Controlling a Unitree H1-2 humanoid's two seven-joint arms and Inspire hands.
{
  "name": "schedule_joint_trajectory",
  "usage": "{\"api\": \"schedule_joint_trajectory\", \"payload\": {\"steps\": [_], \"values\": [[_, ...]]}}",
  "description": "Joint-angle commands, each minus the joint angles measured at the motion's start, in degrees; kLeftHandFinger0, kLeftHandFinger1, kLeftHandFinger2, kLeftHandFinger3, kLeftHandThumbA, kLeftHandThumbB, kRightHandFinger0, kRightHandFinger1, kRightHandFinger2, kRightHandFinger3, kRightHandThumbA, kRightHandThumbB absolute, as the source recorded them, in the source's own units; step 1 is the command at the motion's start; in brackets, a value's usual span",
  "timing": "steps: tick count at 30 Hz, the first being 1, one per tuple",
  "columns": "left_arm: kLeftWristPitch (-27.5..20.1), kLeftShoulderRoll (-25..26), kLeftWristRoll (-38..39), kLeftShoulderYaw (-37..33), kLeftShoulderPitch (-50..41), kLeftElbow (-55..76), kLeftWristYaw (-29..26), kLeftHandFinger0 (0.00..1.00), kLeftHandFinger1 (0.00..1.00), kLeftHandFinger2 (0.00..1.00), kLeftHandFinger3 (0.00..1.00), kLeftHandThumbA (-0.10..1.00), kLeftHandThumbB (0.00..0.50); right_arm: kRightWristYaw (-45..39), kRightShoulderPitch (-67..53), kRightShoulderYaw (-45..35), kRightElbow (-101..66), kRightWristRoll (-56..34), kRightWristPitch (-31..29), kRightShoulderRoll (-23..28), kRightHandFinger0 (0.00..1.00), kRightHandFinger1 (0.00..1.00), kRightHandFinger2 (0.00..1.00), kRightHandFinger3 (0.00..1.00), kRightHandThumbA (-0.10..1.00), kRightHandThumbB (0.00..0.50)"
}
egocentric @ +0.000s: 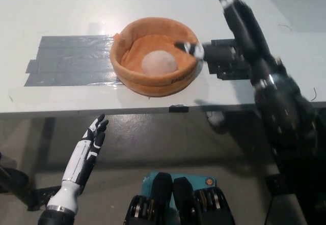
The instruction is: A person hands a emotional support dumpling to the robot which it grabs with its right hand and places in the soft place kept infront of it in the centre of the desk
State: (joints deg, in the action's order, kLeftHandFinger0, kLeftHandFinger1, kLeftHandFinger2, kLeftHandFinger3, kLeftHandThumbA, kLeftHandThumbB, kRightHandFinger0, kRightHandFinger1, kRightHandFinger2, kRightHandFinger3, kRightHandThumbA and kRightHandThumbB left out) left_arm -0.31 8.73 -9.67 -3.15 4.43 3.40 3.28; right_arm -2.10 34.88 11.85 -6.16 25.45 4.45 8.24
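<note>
White dumpling [159, 62] sits inside orange soft basket [133, 72] at worktop [61, 11] centre, basket edge over grey tape patch [71, 59]. My right hand [232, 8], raised above worktop right of basket, blurred; I cannot tell finger state. Left hand [89, 143] rests below worktop edge, fingers spread, empty.

On my feed the left hand [90, 144] at seven o'clock is white, with black fingertips and black patches along the palm side; it runs into a slim white forearm ending in a dark grey cuff. My right hand [235, 11] at one o'clock is black and blurred, with a black-tipped, white-banded finger. Below it, the forearm is glossy black with bulky rounded shells and small dotted fasteners.
</note>
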Motion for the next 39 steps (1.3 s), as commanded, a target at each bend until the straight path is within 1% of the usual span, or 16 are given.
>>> {"api": "schedule_joint_trajectory", "payload": {"steps": [1,6,8,9,12,13,14,17,20,23,28,30,32,35,36,39], "values": [[-0.39,0.41,-0.24,0.27,0.05,0.93,-0.16,1.0,1.0,1.0,1.0,1.0,0.037,-2.29,-11.69,-4.45,-23.8,-5.79,1.86,2.5,1.0,1.0,1.0,1.0,1.0,0.253],[-0.39,0.41,-0.47,0.13,-0.52,0.92,-0.15,1.0,1.0,1.0,1.0,1.0,0.029,-0.16,-20.31,-5.33,-21.98,-5.71,-1.59,2.02,1.0,1.0,1.0,1.0,1.0,0.231],[-0.79,0.13,-0.74,-0.03,-0.32,0.4,-0.42,1.0,1.0,1.0,1.0,1.0,0.026,-0.03,-22.6,-6.09,-20.78,-5.6,-1.32,1.88,1.0,1.0,1.0,1.0,1.0,0.227],[-0.91,0.14,-0.48,0.1,-0.22,0.3,-0.38,1.0,1.0,1.0,1.0,1.0,0.026,0.09,-23.34,-6.31,-19.9,-5.64,-1.75,1.78,1.0,1.0,1.0,1.0,0.98,0.201],[-1.25,0.07,-0.11,0.32,-0.59,0.1,-0.43,1.0,1.0,1.0,1.0,0.99,0.031,0.78,-25.87,-7.17,-15.22,-6.66,-4.05,1.51,1.0,1.0,1.0,1.0,0.91,0.175],[-1.25,0.01,-0.14,0.32,-0.74,0.22,-0.48,1.0,1.0,1.0,1.0,1.0,0.033,1.06,-26.66,-7.52,-13.01,-7.22,-4.9,1.35,1.0,1.0,1.0,1.0,0.9,0.18],[-1.26,-0.06,-0.28,0.29,-0.94,0.33,-0.56,1.0,1.0,1.0,1.0,1.0,0.038,1.1,-27.33,-7.7,-11.07,-7.44,-5.39,1.35,1.0,1.0,1.0,1.0,0.9,0.17],[-1.29,0.14,-0.72,0.31,-0.99,0.43,-0.62,1.0,1.0,1.0,1.0,1.0,0.042,1.35,-27.76,-7.81,-3.63,-7.92,-7.87,1.19,1.0,1.0,1.0,1.0,0.82,0.138],[-2.05,-0.09,-0.42,0.36,-1.11,-0.27,-0.76,1.0,1.0,1.0,1.0,1.0,0.041,1.7,-27.46,-7.35,2.97,-8.0,-10.18,1.02,1.0,1.0,1.0,1.0,0.79,0.149],[-1.44,-0.16,-0.09,0.71,-1.6,0.34,-0.77,1.0,1.0,1.0,1.0,1.0,0.035,1.87,-27.18,-6.04,8.67,-7.32,-12.85,0.82,1.0,1.0,1.0,1.0,0.76,0.141],[-1.07,-0.38,-0.71,0.38,-0.47,0.35,-0.76,1.0,1.0,1.0,1.0,1.0,0.034,0.5,-27.1,-4.33,11.07,-5.82,-12.09,1.91,1.0,1.0,1.0,1.0,0.78,0.132],[-0.45,-0.4,-0.62,0.48,-0.54,0.76,-0.66,1.0,1.0,1.0,1.0,1.0,0.042,0.26,-27.11,-3.94,10.96,-6.15,-11.85,1.76,1.0,1.0,1.0,1.0,0.78,0.135],[-0.44,-0.14,-1.11,0.37,-0.52,0.97,-0.63,1.0,1.0,1.0,1.0,1.0,0.029,0.7,-27.11,-3.58,11.27,-5.92,-12.15,1.6,1.0,1.0,1.0,1.0,0.77,0.133],[0.21,-0.2,-0.96,0.43,-0.54,1.53,-0.44,1.0,1.0,1.0,1.0,1.0,0.029,0.81,-27.14,-3.49,11.32,-6.13,-12.01,1.61,1.0,1.0,1.0,1.0,0.76,0.14],[0.16,-0.08,-0.85,0.47,-0.45,1.46,-0.33,1.0,1.0,1.0,1.0,1.0,0.029,0.88,-27.09,-3.43,11.24,-5.92,-11.82,1.64,1.0,1.0,1.0,1.0,0.76,0.129],[-0.5,0.02,-0.54,0.6,-0.3,1.03,-0.33,1.0,1.0,1.0,1.0,1.0,0.028,1.03,-26.78,-3.21,11.51,-5.51,-11.93,1.67,1.0,1.0,1.0,1.0,0.75,0.128]]}}
